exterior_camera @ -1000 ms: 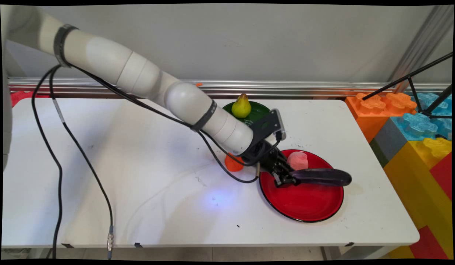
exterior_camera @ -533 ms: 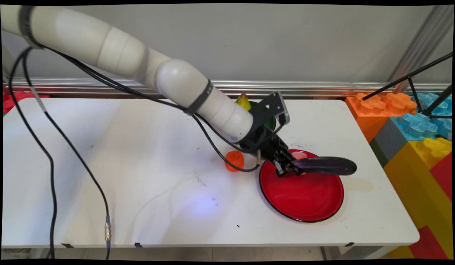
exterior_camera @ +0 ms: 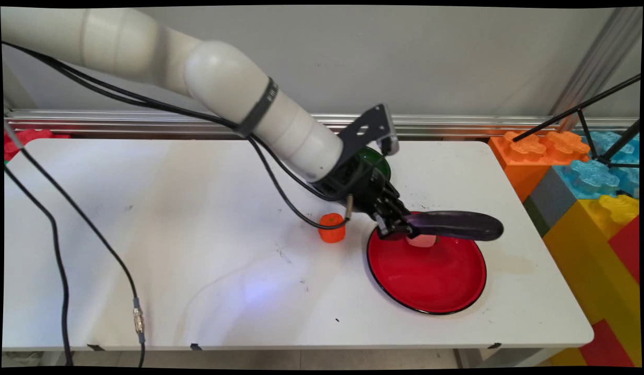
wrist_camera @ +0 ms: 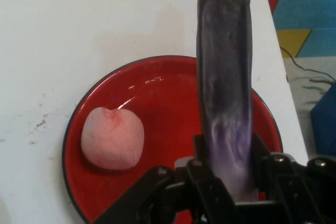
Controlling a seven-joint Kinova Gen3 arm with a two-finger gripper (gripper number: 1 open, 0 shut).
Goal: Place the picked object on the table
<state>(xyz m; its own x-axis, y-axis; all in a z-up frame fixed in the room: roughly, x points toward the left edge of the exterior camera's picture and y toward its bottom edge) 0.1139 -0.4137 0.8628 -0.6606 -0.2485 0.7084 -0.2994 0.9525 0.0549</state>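
Pincer has raised aubergine higher above plate.

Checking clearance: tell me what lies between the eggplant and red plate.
Main view: a pink peach sits on the red plate under the eggplant.

no readable text, labels, brands or numbers anywhere

Orange toy, green plate, coloured blocks beyond table.
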